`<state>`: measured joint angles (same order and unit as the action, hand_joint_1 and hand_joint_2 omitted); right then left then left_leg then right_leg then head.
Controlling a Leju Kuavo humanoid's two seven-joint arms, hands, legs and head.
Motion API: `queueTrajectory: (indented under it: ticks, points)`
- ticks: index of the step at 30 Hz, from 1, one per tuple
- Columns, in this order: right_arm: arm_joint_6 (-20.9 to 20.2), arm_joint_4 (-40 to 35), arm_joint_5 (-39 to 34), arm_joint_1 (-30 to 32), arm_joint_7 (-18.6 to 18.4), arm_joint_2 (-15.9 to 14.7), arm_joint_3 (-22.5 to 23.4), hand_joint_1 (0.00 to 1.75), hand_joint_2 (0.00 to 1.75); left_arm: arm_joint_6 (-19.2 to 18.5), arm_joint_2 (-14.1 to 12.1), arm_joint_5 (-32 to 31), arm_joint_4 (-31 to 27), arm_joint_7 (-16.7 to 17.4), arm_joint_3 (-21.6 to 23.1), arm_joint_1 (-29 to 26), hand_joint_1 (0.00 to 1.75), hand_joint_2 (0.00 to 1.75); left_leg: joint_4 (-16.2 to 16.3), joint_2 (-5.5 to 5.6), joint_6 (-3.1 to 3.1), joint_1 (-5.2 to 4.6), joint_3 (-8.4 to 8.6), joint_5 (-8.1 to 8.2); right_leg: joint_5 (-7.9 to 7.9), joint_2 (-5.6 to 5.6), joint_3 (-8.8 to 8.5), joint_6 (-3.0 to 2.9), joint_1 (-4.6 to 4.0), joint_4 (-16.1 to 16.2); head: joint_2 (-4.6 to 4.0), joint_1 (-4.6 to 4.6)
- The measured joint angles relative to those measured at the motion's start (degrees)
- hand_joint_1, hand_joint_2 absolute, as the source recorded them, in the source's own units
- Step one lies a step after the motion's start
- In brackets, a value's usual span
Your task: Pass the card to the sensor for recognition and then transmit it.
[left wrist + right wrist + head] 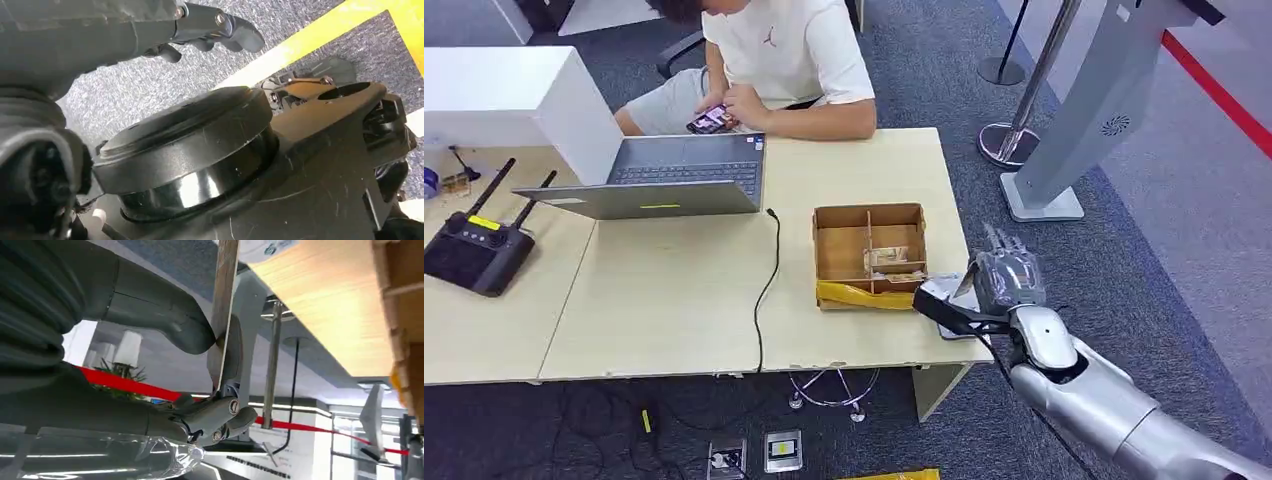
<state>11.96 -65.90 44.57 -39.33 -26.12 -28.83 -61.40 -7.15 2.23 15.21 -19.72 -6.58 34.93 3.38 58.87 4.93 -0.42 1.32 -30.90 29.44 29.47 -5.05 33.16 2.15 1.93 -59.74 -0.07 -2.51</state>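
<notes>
Right hand [1007, 282] pinches the card [223, 305] edge-on beside the wooden box [869, 252]; left hand [200, 27] hangs open, holding nothing.

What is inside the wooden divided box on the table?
The wooden box holds a few small papers or cards in a right-hand compartment; the left compartments look bare. A yellow bag covers its near edge, so the contents there are hidden.
</notes>
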Motion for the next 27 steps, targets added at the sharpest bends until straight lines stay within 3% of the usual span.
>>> queueTrajectory:
  ticks: [11,27]
  points:
    - [0.63,5.05,-1.99,0.51,2.03,3.56,-0.44,1.75,1.75,0.00,0.02,0.85,0.00,-0.20,-0.59,0.00,0.00,0.00,0.00,0.00,0.00,0.00,0.01,0.00,0.00,-0.01,0.00,0.00,0.00,0.00,0.00,0.00]
    - [1.86,8.20,-2.80,0.65,2.67,5.27,-0.44,1.75,1.75,0.00,0.04,0.94,0.00,-0.20,-0.92,-0.02,0.00,0.00,0.00,-0.02,0.00,0.00,0.05,0.00,-0.01,-0.02,-0.03,-0.01,0.00,0.00,0.00,0.02]
